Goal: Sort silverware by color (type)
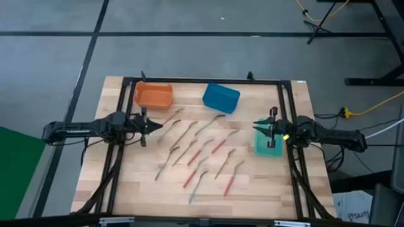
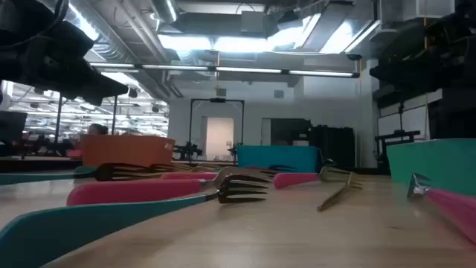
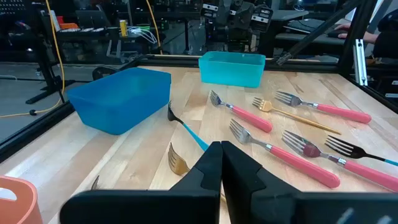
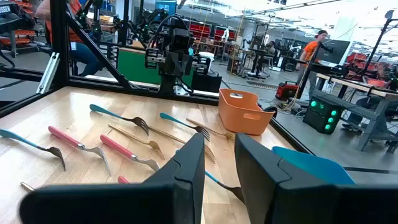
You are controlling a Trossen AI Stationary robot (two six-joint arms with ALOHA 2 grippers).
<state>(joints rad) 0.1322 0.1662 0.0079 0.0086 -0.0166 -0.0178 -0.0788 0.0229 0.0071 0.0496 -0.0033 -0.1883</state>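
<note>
Beyond the table, a workshop is being shown: dark frames, cables on a grey floor, ceiling lights and benches, with a person in an orange top standing far off in the right wrist view. A wooden table with a black frame is being watched from above.

Three bins are sitting on it: an orange bin at the far left, a blue bin at the far middle, slightly turned, and a green bin at the right edge.

The forks are lying spread across the middle of the table, none of them in a bin as far as can be seen. Pink-handled forks, teal-handled ones and gold ones are being seen mixed together, most lying at a slant (exact counts cannot be told from above).

The left gripper is being held at the table's left side, near the orange bin and just left of the nearest forks; its fingers are pressed together with nothing between them.

The right gripper is being held at the right side, over the green bin's far end. Its fingers are standing apart, and nothing is being gripped between them.
</note>
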